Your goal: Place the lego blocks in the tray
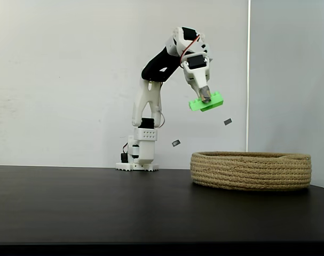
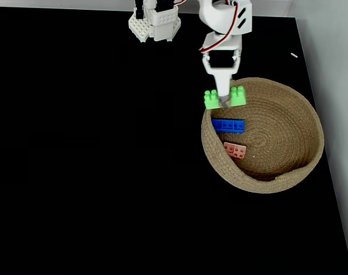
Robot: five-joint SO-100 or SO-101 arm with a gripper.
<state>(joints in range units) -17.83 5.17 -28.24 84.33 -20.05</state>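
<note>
Setting: black surface (image 1: 97,208) in front of a white wall (image 1: 55,80), with a pale grey panel at the right edge of the side-on fixed view.
Arm: white and black arm (image 1: 151,90) mounted on a base at the far edge of the surface, bent over towards the basket.
Fingers: the gripper (image 1: 205,98) hangs in the air, its fingers clamped on the green brick (image 1: 206,102); seen from above, the gripper (image 2: 224,103) grips the brick at its middle.
Green brick: held tilted, well above the basket's rim in the side-on fixed view; seen from above, the green brick (image 2: 211,100) sits over the basket's rim nearest the arm's base, one half to each side of the fingers.
Basket: round tan rope basket (image 1: 290,172) resting on the surface to the right of the arm's base; seen from above, the basket (image 2: 300,114) lies close to the surface's right edge.
Blue brick: flat blue brick (image 2: 228,125) lying inside the basket, just below the green one in the view from above.
Pink brick: pale pink brick (image 2: 235,150) lying inside the basket, near the blue brick but apart from it.
</note>
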